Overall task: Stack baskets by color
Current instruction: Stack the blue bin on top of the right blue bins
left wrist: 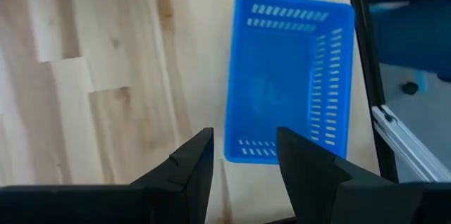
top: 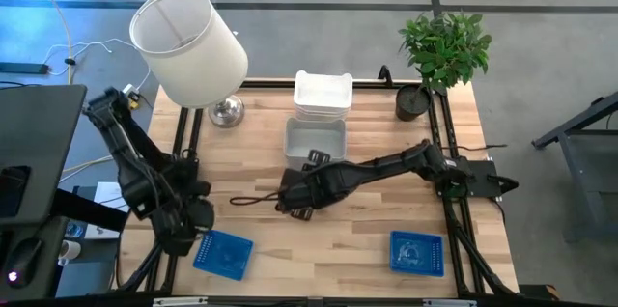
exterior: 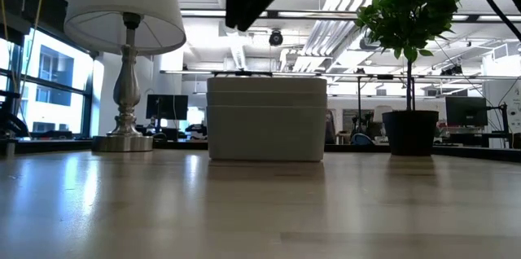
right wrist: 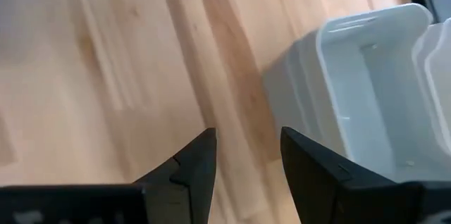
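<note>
High view shows the wooden desk (top: 357,239) with the baskets spread out in a few spots. At the back middle sits a white basket stack (top: 323,93), and just in front of it, touching or nearly so, a translucent grey basket (top: 315,139). Two blue ones are down at the front edge: the left blue basket (top: 223,253) near the left corner, a bit skewed, and the right blue basket (top: 416,252) near the right corner, well apart from each other.

The left hand (left wrist: 243,155) hangs over the front left of the desk right by that left blue basket; in its wrist view the fingers are spread apart with nothing between them, and the blue basket lies on the wood just past the tips. The right arm reaches across the middle, and the right hand (right wrist: 246,155) hovers over bare wood just in front of the grey basket. Its fingers are parted too, holding nothing, with the pale basket walls off to one side in its wrist view.

Low view only really shows the pale baskets as a block in the centre, a lamp (exterior: 124,47) to the left and a potted plant (exterior: 411,63) to the right.
</note>
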Controlling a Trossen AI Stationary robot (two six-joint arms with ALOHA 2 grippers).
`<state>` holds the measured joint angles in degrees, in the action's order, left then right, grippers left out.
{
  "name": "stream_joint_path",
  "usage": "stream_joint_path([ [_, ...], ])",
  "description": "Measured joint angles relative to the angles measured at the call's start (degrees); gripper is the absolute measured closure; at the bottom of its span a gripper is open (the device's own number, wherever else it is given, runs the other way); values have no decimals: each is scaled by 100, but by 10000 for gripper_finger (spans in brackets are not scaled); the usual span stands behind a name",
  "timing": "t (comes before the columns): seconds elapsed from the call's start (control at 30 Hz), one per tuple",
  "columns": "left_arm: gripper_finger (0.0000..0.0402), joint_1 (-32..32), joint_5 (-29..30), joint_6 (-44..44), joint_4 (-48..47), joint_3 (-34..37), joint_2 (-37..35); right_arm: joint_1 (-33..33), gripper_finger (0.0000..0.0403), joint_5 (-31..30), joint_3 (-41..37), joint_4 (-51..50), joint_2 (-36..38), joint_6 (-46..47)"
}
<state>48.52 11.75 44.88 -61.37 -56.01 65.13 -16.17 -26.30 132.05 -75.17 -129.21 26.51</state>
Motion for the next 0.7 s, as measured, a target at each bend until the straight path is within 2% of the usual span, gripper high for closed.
stream_joint_path([
  [0.27,261,431,86,147,232,0,692,-187,259,293,0,607,-2,52],
  [0.7,261,460,322,188,239,0,1703,-385,259,439,0,729,-2,172],
])
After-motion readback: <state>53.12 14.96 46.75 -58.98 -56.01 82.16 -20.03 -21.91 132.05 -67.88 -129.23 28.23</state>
